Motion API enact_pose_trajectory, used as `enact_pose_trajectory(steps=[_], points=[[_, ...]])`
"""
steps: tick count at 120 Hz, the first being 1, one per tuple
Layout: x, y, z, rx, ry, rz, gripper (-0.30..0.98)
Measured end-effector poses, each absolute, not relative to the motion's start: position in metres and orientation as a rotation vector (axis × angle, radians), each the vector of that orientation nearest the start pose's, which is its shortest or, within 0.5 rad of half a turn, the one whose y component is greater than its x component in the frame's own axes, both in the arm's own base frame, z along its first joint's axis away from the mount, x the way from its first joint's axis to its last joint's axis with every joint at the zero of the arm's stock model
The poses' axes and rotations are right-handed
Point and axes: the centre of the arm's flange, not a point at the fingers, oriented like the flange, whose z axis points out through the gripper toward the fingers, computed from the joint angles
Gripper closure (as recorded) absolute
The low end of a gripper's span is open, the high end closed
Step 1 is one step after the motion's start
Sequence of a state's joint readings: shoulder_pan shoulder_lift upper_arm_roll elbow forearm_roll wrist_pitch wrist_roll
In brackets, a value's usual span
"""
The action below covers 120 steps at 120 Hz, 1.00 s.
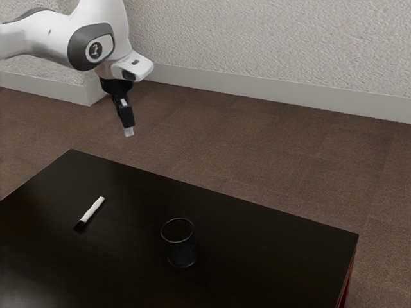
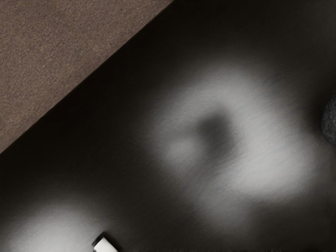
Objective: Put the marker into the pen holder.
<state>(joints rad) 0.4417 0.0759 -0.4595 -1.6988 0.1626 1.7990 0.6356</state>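
Observation:
My gripper [image 1: 128, 131] hangs high over the table's far side in the exterior view, well above both the marker and the pen holder and touching neither. The marker [image 1: 93, 209], white with a black end, lies flat on the dark table toward the exterior view's left. One white end of the marker [image 2: 106, 245] shows at the wrist view's edge. A dark round pen holder [image 1: 182, 254] with a thin rim stands upright, to the marker's right in the exterior view. Part of the pen holder [image 2: 330, 121] also enters the wrist view.
The black tabletop [image 1: 257, 231] has a glossy surface, with blurry reflections in the wrist view. Its far edge borders brown carpet [image 1: 257, 147]. A pale textured wall [image 1: 276, 45] with a baseboard rises behind.

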Motion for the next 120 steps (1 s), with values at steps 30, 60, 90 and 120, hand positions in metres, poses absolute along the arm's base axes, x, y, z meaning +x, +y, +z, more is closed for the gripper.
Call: enact_pose_trajectory(steps=[30, 60, 90, 120], points=[[0.594, 0.081, 0.470, -2.977, 0.937, 0.218, 0.01], [0.580, 0.183, 0.362, -3.145, 0.754, 0.468, 0.00], [0.573, 0.208, 0.289, -3.213, 0.703, 0.625, 0.08], [0.571, 0.214, 0.276, -3.194, 0.637, 0.663, 0.22]])
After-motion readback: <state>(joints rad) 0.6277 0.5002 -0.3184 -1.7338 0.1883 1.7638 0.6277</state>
